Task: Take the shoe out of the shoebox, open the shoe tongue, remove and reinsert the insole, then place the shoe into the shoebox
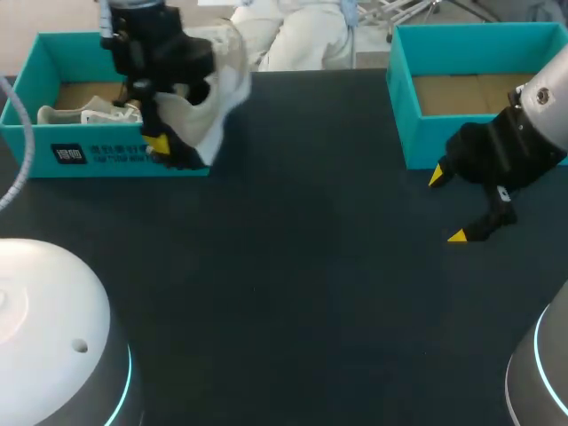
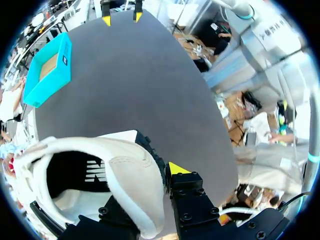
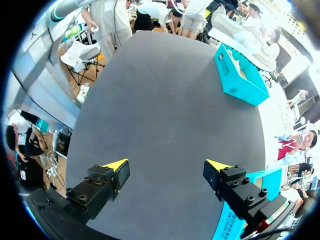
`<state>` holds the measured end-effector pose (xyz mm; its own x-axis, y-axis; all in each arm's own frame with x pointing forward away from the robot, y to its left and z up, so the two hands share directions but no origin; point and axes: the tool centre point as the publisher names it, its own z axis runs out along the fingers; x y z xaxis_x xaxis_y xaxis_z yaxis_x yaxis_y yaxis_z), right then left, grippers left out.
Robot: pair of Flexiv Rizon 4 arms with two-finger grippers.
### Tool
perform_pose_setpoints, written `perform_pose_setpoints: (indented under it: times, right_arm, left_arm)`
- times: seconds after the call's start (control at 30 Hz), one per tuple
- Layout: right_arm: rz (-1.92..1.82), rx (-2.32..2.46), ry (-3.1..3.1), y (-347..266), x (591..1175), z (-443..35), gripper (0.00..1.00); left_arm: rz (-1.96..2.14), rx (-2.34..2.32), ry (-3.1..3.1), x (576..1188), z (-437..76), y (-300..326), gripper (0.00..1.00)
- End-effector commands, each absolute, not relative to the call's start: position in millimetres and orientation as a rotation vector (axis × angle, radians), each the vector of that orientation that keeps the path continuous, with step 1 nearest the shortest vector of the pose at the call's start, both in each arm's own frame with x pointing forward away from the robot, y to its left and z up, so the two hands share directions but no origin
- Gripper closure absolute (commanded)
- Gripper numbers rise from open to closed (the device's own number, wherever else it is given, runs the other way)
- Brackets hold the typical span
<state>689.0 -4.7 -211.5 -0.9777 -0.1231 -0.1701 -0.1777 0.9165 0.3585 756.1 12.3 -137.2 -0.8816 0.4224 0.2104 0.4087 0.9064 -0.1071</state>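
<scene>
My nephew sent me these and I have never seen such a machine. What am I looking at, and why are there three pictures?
It is a robot with two arms working at a dark table. The wide picture looks down from a camera above and behind it. The two round ones come from a camera on each wrist, looking out along that arm's two yellow-tipped fingers. The left gripper is shut on a white shoe, holding it over the front wall of the left teal shoebox. A second shoe lies inside that box. The right gripper is open and empty, just in front of the right shoebox, which shows only its cardboard floor.
</scene>
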Motion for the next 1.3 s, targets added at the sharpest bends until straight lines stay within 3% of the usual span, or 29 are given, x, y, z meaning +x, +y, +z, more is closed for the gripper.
perform_pose_setpoints:
  times: [0.03, 0.57, 1.17, 1.3]
  right_arm:
    - [0.565, -0.230, 2.935, -4, 689, -212, 0.00]
    - [0.565, -0.230, 2.935, -4, 689, -212, 0.00]
    - [0.565, -0.230, 2.935, -4, 689, -212, 0.00]
    - [0.565, -0.230, 2.935, -4, 689, -212, 0.00]
  left_arm:
    - [0.058, -0.662, -2.816, 787, -136, 66, 1.00]
    - [-0.012, -0.637, -2.830, 828, -113, 164, 1.00]
    - [-0.012, -0.637, -2.830, 828, -113, 164, 1.00]
    - [0.019, -0.695, -2.801, 852, -112, 188, 1.00]
